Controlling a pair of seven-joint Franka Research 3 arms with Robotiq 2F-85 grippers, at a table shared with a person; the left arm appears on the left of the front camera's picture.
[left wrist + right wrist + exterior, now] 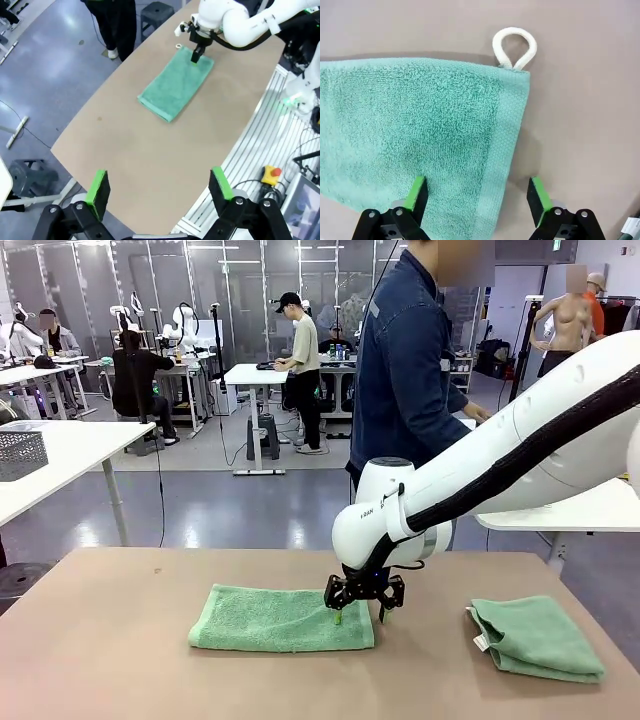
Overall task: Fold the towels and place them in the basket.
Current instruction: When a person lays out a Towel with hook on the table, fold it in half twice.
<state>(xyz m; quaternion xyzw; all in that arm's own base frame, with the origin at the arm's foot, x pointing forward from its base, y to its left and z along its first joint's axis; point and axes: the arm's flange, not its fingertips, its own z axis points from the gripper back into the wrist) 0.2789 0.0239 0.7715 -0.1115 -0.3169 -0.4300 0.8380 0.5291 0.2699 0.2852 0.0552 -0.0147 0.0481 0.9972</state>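
A mint-green towel lies folded flat in the middle of the table. My right gripper is down at its right end, open. In the right wrist view the right gripper straddles the towel's hemmed edge: one finger rests over the cloth, the other over bare table. A white loop sticks out at the towel's corner. A second towel lies folded at the table's right. The dark mesh basket stands on a white table at far left. My left gripper hovers open, high over the table, far from the towel.
A person in a denim jacket stands at the far side of the brown table. The right arm spans the right half of the table. Other people and tables are farther back.
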